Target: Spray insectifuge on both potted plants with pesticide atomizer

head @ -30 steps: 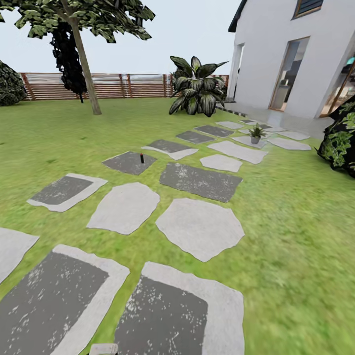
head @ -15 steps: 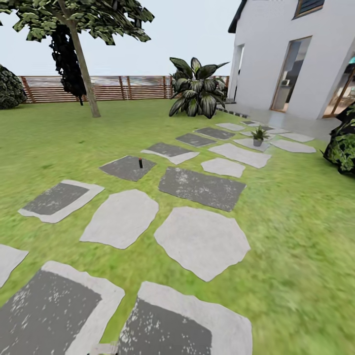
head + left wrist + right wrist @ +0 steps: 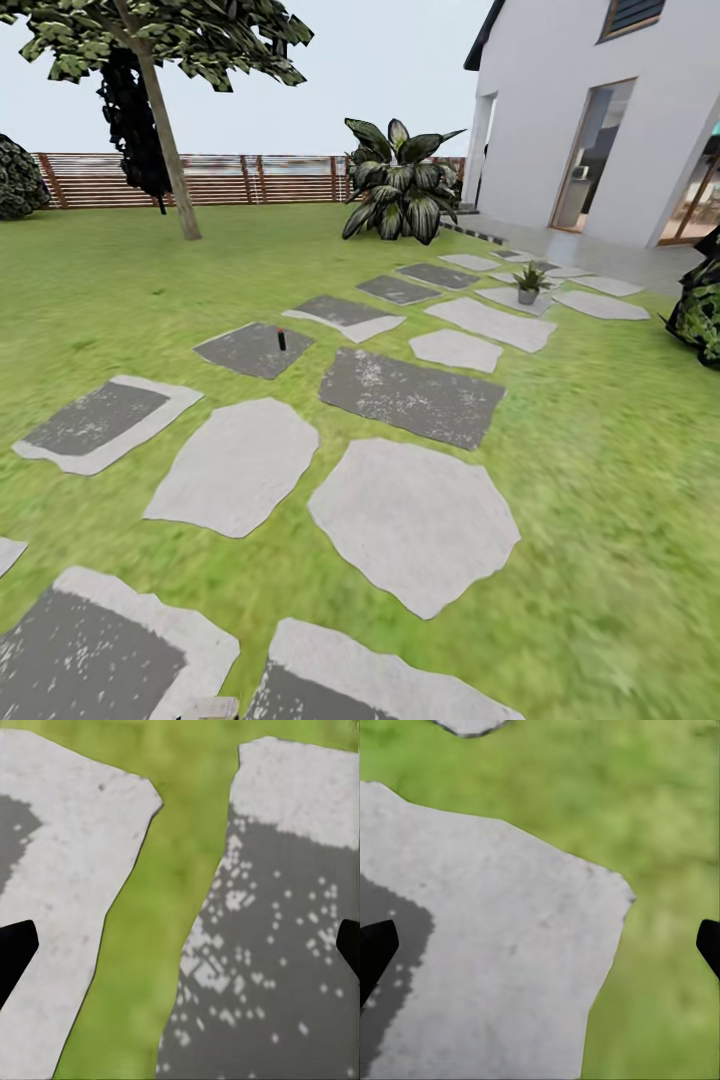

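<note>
Pesticide atomizer [image 3: 281, 338] upright on stepping stone [image 3: 253, 350]; label unreadable.

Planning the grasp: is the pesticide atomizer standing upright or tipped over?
Upright: the pesticide atomizer stands vertical on a dark stepping stone.

Head camera has rolled forward along the stone path.

The stepping stones [image 3: 413, 522] now sit lower and larger in the head view, and the nearest dark slabs have slid partly off the bottom edge. The atomizer [image 3: 281, 339] on its dark stone and the potted plant [image 3: 528, 284] appear slightly lower. The bush [image 3: 700, 310] has slipped further toward the right edge.
</note>
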Available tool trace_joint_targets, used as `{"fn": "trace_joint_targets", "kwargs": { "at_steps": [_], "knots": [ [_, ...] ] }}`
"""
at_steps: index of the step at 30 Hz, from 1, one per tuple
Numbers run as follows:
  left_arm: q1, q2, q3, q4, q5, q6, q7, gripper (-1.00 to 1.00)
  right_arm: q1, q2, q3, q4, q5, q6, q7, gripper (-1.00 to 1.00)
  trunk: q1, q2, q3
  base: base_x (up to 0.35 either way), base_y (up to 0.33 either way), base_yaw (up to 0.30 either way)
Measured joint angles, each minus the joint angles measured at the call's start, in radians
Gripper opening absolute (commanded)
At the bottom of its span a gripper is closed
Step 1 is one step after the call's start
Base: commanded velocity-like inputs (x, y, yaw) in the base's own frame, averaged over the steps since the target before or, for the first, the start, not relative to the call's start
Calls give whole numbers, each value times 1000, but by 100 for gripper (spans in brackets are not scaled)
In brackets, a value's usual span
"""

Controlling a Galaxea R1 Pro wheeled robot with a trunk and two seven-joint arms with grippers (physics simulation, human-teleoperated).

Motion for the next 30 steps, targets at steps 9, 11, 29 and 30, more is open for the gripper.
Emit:
{"fn": "trace_joint_targets", "kwargs": {
  "at_steps": [9,11,29,30],
  "knots": [
    [0,0,0,0,0,0,0,100,0,0,0,0,0,0,1,100,0,0,0,337,0,0],
    [0,0,0,0,0,0,0,100,0,0,0,0,0,0,0,100,0,0,0,337,0,0],
    [0,0,0,0,0,0,0,100,0,0,0,0,0,0,1,100,0,0,0,337,0,0],
    [0,0,0,0,0,0,0,100,0,0,0,0,0,0,1,100,0,0,0,337,0,0]
  ]
}}
